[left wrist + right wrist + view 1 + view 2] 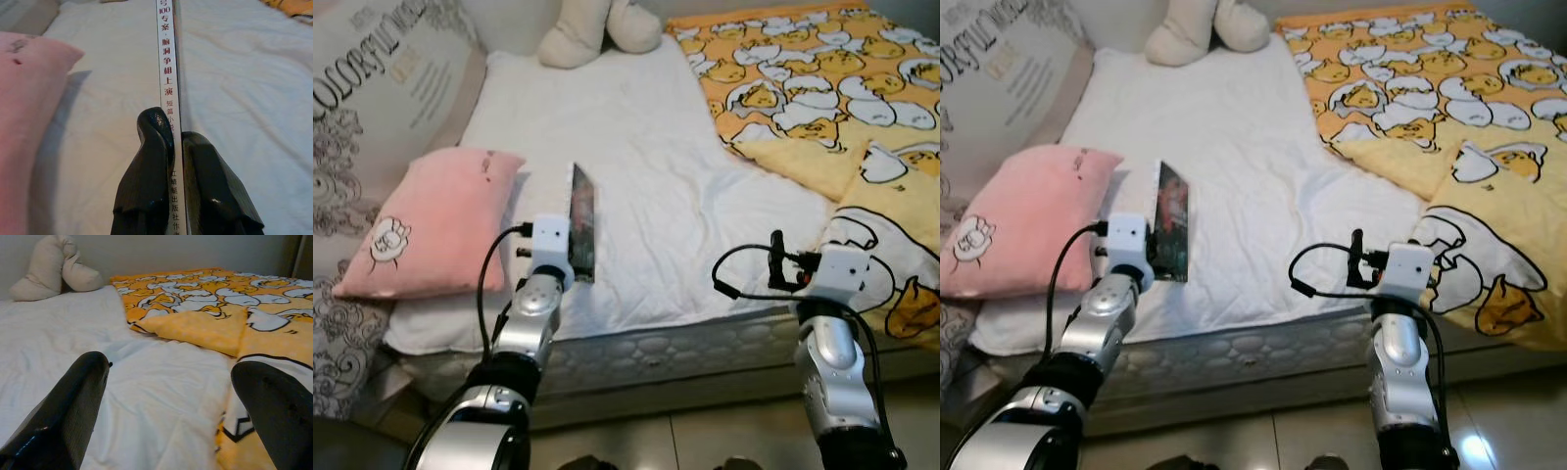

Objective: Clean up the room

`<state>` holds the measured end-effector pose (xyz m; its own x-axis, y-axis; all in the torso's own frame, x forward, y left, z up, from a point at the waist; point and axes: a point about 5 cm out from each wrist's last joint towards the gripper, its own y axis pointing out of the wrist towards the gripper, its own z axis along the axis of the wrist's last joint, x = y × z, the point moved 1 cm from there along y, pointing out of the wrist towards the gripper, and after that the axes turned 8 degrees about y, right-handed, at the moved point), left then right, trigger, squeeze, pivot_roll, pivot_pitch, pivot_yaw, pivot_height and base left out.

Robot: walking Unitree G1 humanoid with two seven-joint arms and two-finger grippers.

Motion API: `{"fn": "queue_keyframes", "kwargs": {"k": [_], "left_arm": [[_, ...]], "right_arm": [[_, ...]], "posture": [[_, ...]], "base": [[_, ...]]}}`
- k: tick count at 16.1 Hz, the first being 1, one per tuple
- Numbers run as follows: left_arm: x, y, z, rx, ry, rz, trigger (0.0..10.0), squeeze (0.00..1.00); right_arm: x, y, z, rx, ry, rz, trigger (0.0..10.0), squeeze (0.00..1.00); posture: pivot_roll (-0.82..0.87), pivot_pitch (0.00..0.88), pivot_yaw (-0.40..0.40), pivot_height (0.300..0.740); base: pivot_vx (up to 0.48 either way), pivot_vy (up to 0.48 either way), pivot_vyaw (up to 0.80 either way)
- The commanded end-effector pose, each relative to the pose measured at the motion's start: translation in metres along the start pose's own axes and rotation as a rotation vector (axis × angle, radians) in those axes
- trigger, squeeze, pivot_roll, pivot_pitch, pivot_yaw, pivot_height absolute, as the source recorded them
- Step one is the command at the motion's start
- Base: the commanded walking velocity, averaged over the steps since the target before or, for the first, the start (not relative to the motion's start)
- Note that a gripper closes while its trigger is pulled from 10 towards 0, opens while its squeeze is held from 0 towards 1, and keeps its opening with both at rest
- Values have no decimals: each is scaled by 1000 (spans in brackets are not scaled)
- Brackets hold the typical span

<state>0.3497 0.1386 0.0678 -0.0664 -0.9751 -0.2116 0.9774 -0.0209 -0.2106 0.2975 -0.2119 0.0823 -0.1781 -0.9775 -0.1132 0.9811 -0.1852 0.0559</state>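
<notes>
My left gripper is shut on a thin book, held upright and edge-on over the near part of the white bed sheet. The book's white spine carries printed Chinese characters and runs up between the two black fingers. A pink pillow lies just left of the book. My right gripper stands open and holds nothing, low over the bed's near edge where the sheet meets a yellow duvet.
The duvet, printed with egg cartoons, covers the bed's right side and hangs over the front edge. A beige plush toy sits at the head of the bed. A large lettered cushion leans at the left. Tiled floor lies below.
</notes>
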Motion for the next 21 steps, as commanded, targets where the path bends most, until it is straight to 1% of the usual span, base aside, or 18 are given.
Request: {"fn": "queue_keyframes", "kwargs": {"k": [1, 3, 4, 7, 9, 12, 13, 14, 15, 16, 18, 19, 20, 21], "left_arm": [[-12, 1, 13, 65, 28, 36, 10000, 0], [-14, 1, 16, 85, 3, 27, 10000, 0], [-15, 1, 18, 94, -4, 22, 10000, 0], [-15, 3, 20, 86, 7, 34, 10000, 0], [-10, 4, 21, 81, 21, 11, 10000, 0], [-5, 7, 25, 87, 29, -24, 10000, 0], [0, 8, 27, 91, 38, -56, 10000, 0], [8, 10, 32, 98, 40, -87, 10000, 0], [11, 11, 36, 104, 41, -98, 10000, 0], [17, 15, 46, 109, 3, -132, 10000, 0], [25, 20, 54, 105, -43, -172, 10000, 0], [29, 22, 58, 91, -79, -201, 10000, 0], [29, 26, 61, 64, -118, -214, 10000, 0], [26, 30, 63, 44, -132, -215, 10000, 0]], "right_arm": [[-9, 1, -4, -16, 21, 12, 10000, 0], [-12, -4, -8, -21, 33, 11, 10000, 0], [-14, -7, -10, -28, 37, 14, 10000, 0], [-13, -8, -11, -28, 41, 7, 10000, 0], [-8, -10, -9, -19, 39, -16, 10000, 0], [-5, -13, -10, -17, 36, -29, 10000, 0], [-5, -13, -10, -15, 37, -34, 10000, 0], [-5, -14, -10, -14, 39, -40, 10000, 0], [-5, -15, -10, -14, 39, -41, 10000, 0], [-4, -16, -10, -15, 40, -44, 10000, 0], [-3, -19, -11, -18, 39, -49, 10000, 0], [-3, -20, -12, -21, 37, -51, 10000, 0], [-2, -22, -12, -22, 35, -55, 10000, 0], [0, -23, -12, -25, 32, -57, 10000, 0]], "posture": [[-106, 0, 134, 730], [-108, 0, 139, 730], [-112, 0, 144, 730], [-134, 0, 164, 730], [-145, 0, 177, 730], [-160, 0, 193, 730], [-162, 0, 195, 730], [-163, 0, 197, 730], [-165, 0, 200, 730], [-169, 0, 202, 730], [-172, 0, 202, 730], [-175, 0, 203, 730], [-182, 0, 201, 730], [-187, 0, 200, 730]], "base": [[0, 0, 0], [0, 0, 0], [334, 345, 0], [336, 342, 0], [362, 313, 0], [452, 0, 0], [480, 0, 0], [0, 0, 0], [0, 0, 0], [0, 0, 0], [0, 0, 0], [0, 0, 0], [0, 0, 0], [0, 0, 0]]}}
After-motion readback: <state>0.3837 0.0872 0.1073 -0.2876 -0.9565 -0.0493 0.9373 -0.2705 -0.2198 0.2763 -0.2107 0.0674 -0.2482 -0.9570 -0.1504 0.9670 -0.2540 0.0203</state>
